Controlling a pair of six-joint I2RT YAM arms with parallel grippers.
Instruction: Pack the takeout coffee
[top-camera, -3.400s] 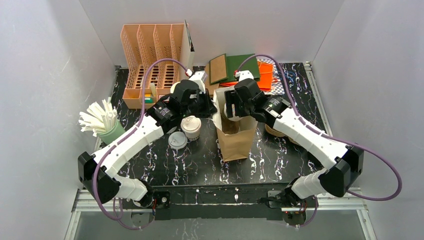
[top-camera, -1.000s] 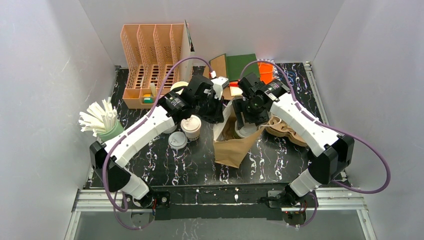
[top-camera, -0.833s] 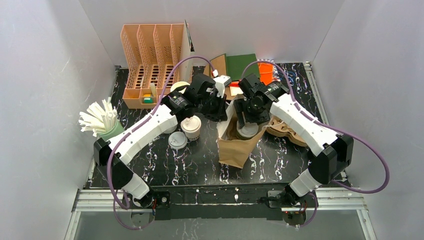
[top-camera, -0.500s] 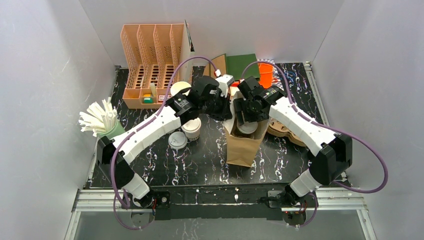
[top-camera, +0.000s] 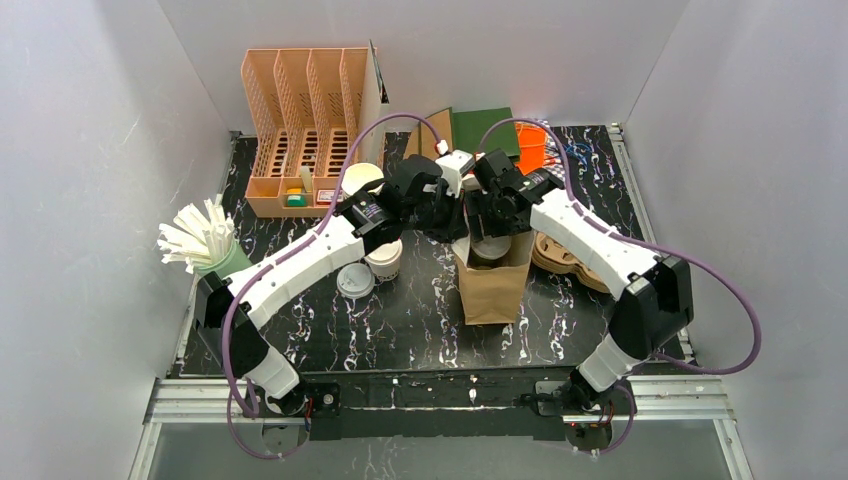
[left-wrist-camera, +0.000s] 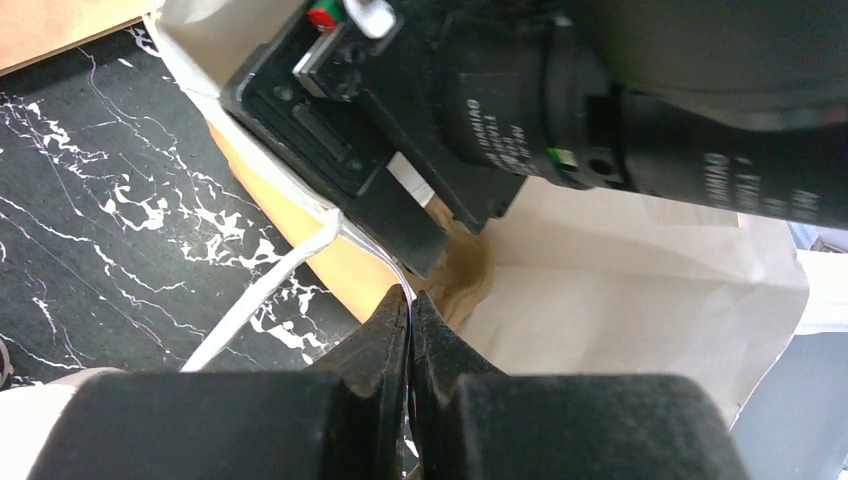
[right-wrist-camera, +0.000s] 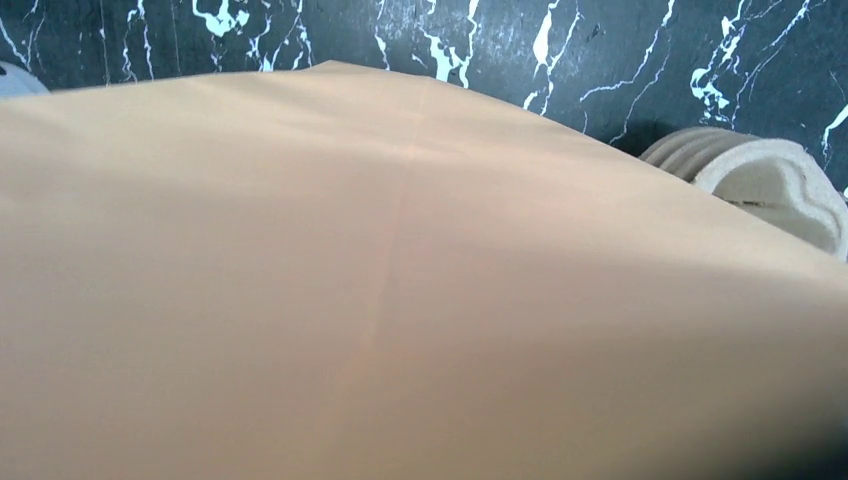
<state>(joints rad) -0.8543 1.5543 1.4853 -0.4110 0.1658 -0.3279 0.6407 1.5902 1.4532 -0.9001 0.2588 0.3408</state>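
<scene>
So the brown paper bag (top-camera: 493, 292) is standing upright around mid-worktop (top-camera: 400, 330), a bit toward the right edge. The left jaws are clamped tight on the bag's left rim, pinching the paper flat. One lidded cup (top-camera: 489, 250) sits in the bag's open mouth with the right jaws spread wide directly over it, but honestly I can't tell if they're actually squeezing it. The other lidded cup (top-camera: 384, 260) is out on the worktop just left of the bag, beside a loose lid (top-camera: 354, 281).
</scene>
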